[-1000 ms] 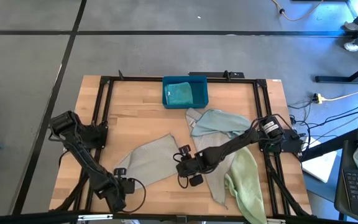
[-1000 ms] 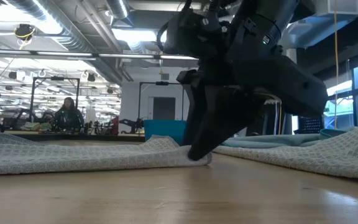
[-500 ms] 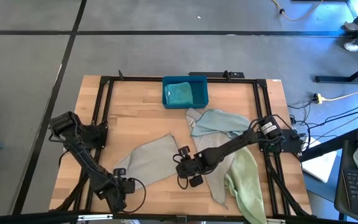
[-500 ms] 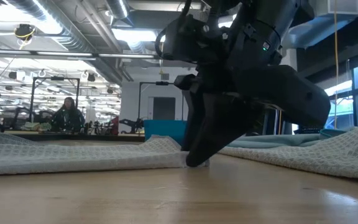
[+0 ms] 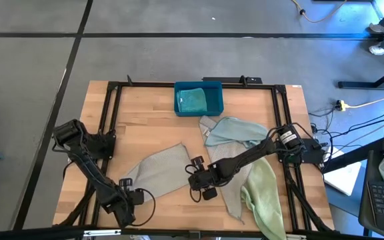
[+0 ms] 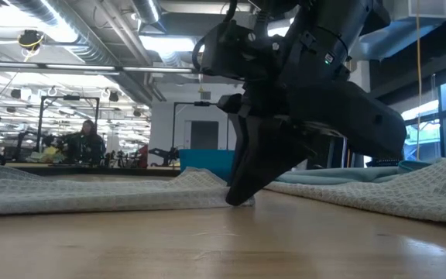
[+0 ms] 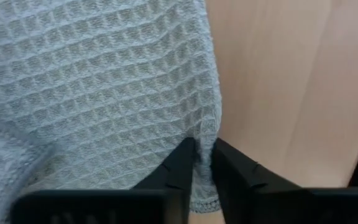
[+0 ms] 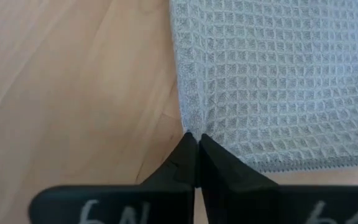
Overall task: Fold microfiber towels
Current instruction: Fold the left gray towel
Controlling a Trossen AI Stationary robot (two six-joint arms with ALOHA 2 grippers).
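From above, a grey-beige towel point(image 5: 160, 173) lies spread mid-table, the left gripper point(image 5: 127, 195) at its near-left corner and the right gripper point(image 5: 197, 181) at its right edge. The low view adds the right gripper's tips point(image 6: 238, 198) pressed down at the towel's hem. Each wrist view shows what neither does: both jaws closed, pinching the waffle-weave edge point(image 7: 207, 146) point(image 8: 191, 127).

Bare wood point(image 5: 145, 127) behind grey towel point(image 5: 159, 170); bin point(image 5: 198, 99) beyond.
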